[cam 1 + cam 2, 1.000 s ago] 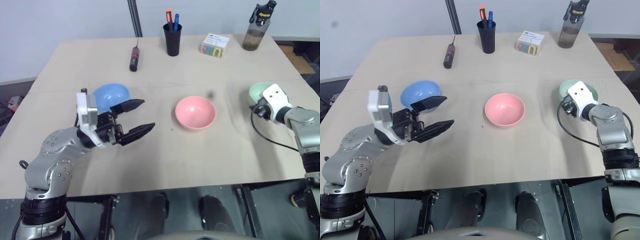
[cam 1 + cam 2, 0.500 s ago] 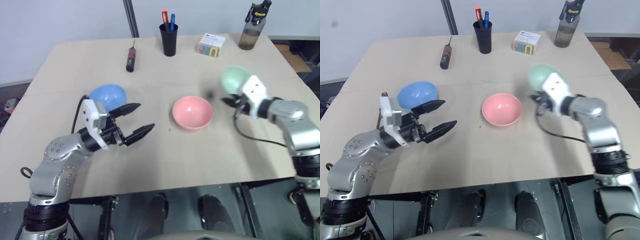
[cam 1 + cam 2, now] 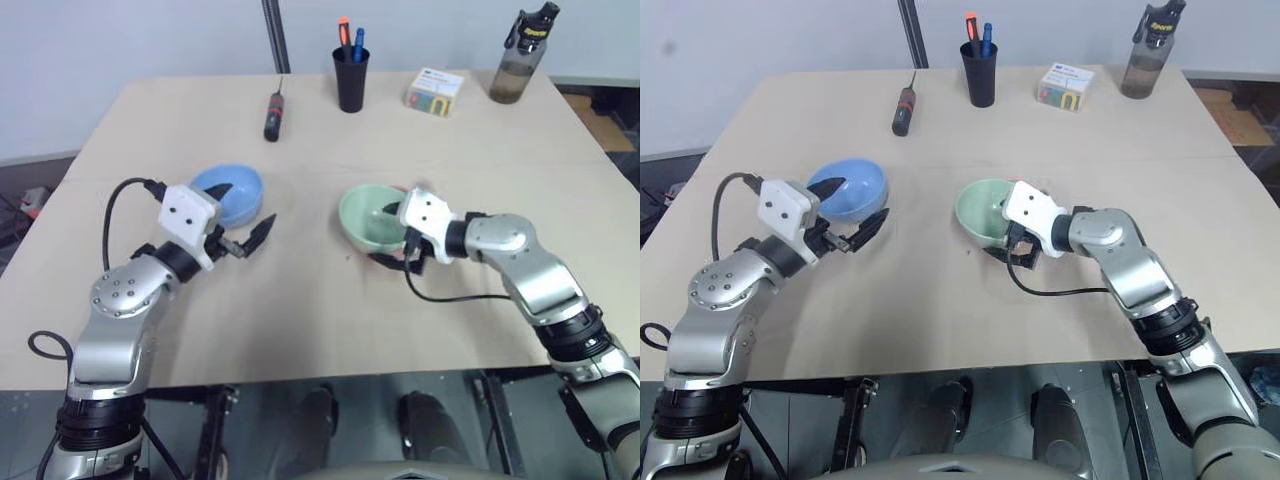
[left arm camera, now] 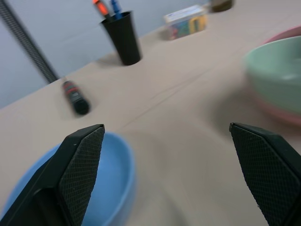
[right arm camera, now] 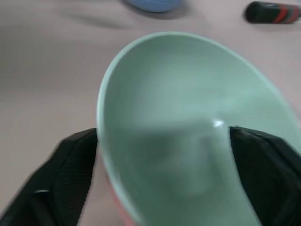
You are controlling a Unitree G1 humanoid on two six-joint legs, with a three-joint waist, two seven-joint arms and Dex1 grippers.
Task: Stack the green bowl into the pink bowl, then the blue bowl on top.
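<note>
Green bowl (image 3: 372, 216) sits mid-frame, nested in the pink bowl (image 4: 288, 34); my right gripper (image 5: 162, 155), fingers spread, should back off level. Blue bowl (image 3: 229, 194) at left-centre: left gripper (image 3: 246, 214) gapes beside its rim, not yet lined up to pinch

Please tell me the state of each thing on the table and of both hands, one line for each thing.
green bowl: upright, nested in the pink bowl.
pink bowl: upright, under the green bowl.
blue bowl: upright on the table, alone.
left hand: open, not yet lined up with the blue bowl's near rim.
right hand: open, fingers either side of the green bowl.
water bottle: standing, capped.
screwdriver: lying flat.
</note>
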